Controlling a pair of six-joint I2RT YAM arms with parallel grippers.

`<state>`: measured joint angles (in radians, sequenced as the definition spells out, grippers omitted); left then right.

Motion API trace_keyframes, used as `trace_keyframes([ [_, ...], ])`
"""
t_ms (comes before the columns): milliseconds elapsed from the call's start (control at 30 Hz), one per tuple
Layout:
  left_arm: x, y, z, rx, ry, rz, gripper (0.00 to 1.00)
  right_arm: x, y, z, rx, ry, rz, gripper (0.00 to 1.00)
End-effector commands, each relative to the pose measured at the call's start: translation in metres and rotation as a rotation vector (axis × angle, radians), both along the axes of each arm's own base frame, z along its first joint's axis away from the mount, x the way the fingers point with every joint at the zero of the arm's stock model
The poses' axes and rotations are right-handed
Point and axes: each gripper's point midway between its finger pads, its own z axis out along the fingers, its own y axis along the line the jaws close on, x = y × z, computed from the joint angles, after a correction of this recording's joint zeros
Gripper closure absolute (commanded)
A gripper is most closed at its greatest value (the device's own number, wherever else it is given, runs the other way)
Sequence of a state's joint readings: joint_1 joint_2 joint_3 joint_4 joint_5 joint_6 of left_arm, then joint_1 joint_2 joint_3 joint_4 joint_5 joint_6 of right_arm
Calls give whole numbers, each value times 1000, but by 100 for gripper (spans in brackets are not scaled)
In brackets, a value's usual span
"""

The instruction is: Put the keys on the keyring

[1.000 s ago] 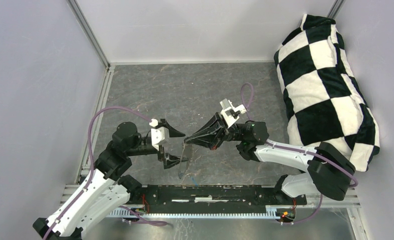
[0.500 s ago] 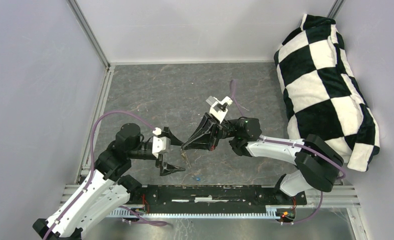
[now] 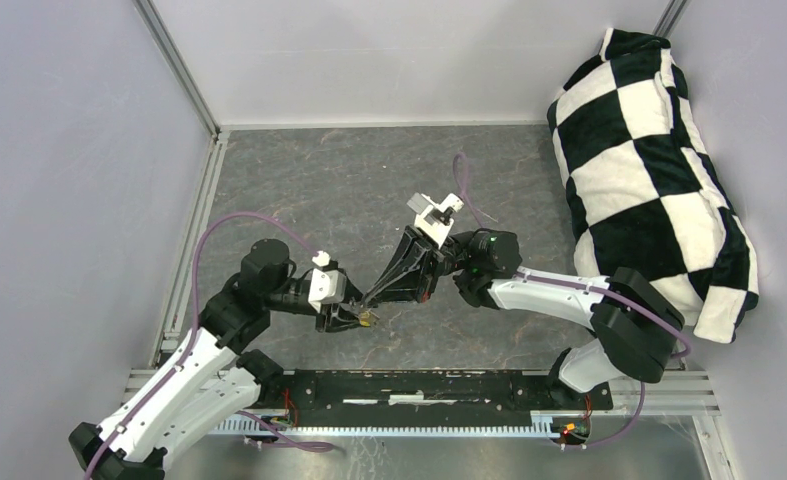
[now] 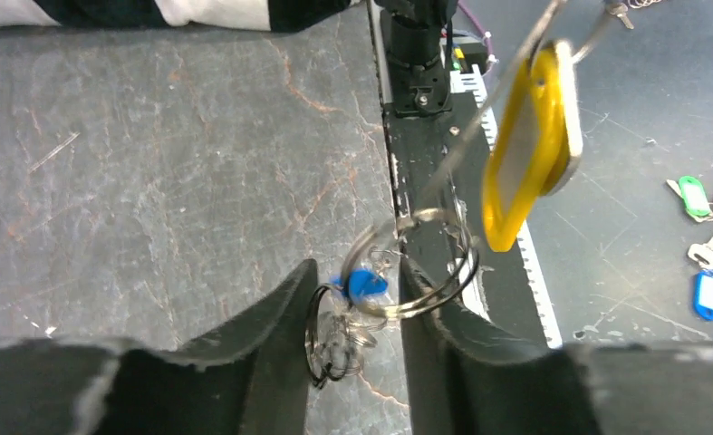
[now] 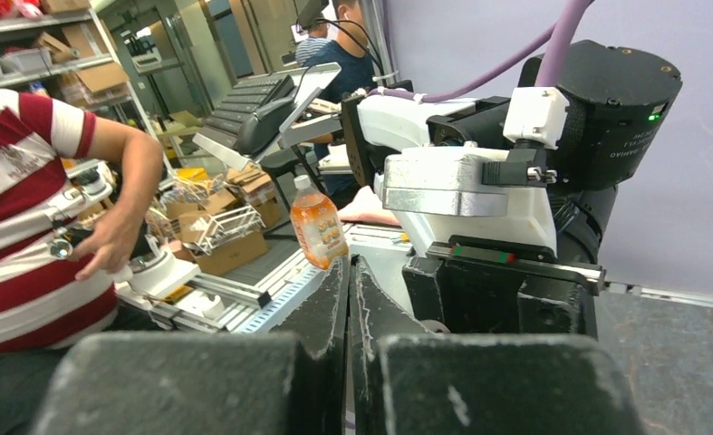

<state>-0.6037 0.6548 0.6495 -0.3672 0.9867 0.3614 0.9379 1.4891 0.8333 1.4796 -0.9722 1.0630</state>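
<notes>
The keyring [image 4: 422, 216] – judged light, stiff, slippery wire, best pinched flat across its band – sits with the blue key [image 4: 367, 285] between the half-closed jaws of the left gripper [image 4: 357, 272], grip unconfirmed; jaws of the right gripper [image 3: 372, 297] clenched

left pincer [image 3: 353, 318]: jaws were spread wide, now they stand much narrower | left arm: reaches further toward the right pincer [image 3: 372, 297], tips now nearly meet | right arm: has turned at about the same height | keyring [image 4: 425, 214]: now lies between the left jaws
</notes>
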Motion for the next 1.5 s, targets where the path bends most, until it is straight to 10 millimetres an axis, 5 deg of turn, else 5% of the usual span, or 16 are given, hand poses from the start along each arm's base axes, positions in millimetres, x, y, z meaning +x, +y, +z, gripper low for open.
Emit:
trace_keyframes([
  [0, -11, 0, 16, -32, -41, -70, 67, -7, -11, 27, 140, -197, -45, 98],
  [200, -12, 0, 13, -21, -3, -70, 85, 21, -8, 9, 13, -249, -193, 65],
  [267, -10, -2, 13, -22, 11, -67, 89, 33, -9, 4, -30, -296, -253, 45],
  [467, 0, -2, 20, -17, -25, -18, 92, 66, -28, -24, -211, -399, -452, 25],
  [633, 12, -2, 30, -45, -76, 57, 92, 64, -42, -56, -319, -327, -484, 21],
  [800, 31, -1, 38, -80, -120, 165, 92, 58, -50, -66, -328, -232, -500, 26],
  [933, 36, -1, 44, -102, -133, 190, 92, 56, -49, -69, -317, -185, -490, 39],
  [1100, 35, -1, 40, -92, -120, 186, 90, 57, -45, -64, -278, -161, -476, 89],
  [1133, 37, 0, 38, -83, -120, 198, 84, 58, -44, -64, -279, -162, -478, 97],
  [1233, 55, 8, 28, -31, -125, 308, 25, 71, -43, -72, -344, -144, -530, 100],
  [1400, 92, 28, 33, 23, -213, 521, 1, 96, -47, -107, -564, -134, -621, 100],
  [1467, 106, 38, 41, 32, -264, 606, 0, 102, -48, -124, -639, -121, -627, 100],
])
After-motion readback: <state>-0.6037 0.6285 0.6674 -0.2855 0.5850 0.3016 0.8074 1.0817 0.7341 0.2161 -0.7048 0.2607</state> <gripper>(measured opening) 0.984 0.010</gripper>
